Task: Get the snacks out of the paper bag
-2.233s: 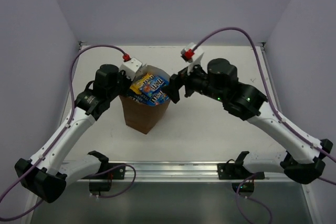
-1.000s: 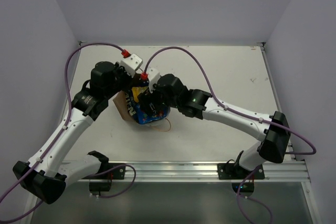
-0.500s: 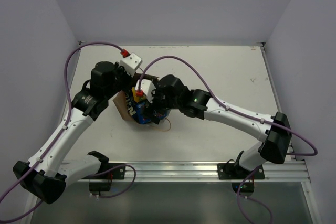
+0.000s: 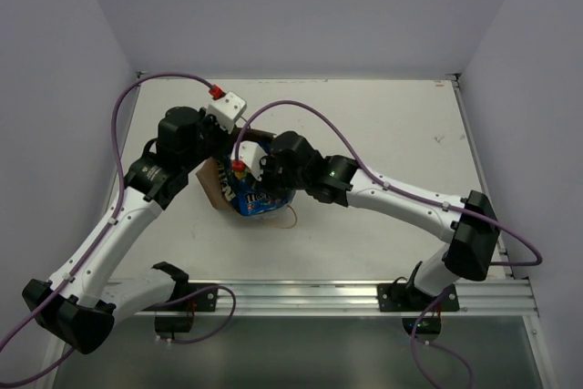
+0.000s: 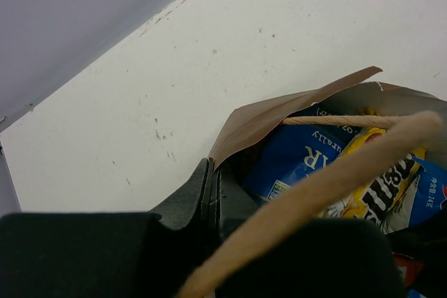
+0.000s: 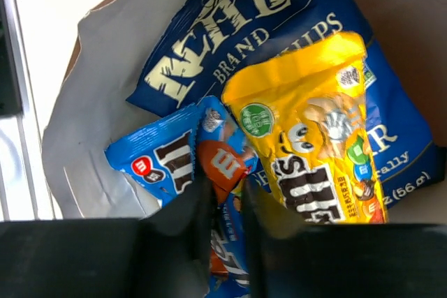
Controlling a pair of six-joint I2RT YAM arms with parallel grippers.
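Note:
The brown paper bag [image 4: 215,187] lies tipped toward the right arm, its mouth facing the right wrist camera. My left gripper [image 4: 221,152] is shut on the bag's upper rim [image 5: 279,113], and a twisted handle [image 5: 335,179] crosses that view. Inside lie the snacks: a blue chip bag [image 6: 237,40], a yellow candy pack [image 6: 314,137] and a blue candy pack [image 6: 167,165]. My right gripper [image 6: 223,186] reaches into the mouth, and its fingers pinch a crumpled fold of the blue candy pack between them. From above, the right gripper [image 4: 258,187] covers most of the snacks [image 4: 264,205].
The bag's grey-lit inner wall [image 6: 91,102] lies to the left of the packs. A handle loop [image 4: 288,218] hangs above the white table [image 4: 383,125]. Purple cables arc over both arms. A metal rail [image 4: 301,296] runs along the near edge.
The bag went from upright to tipped over. My right arm swung in and pushed into its mouth, then its jaws closed on the blue candy pack. The left grip stayed put.

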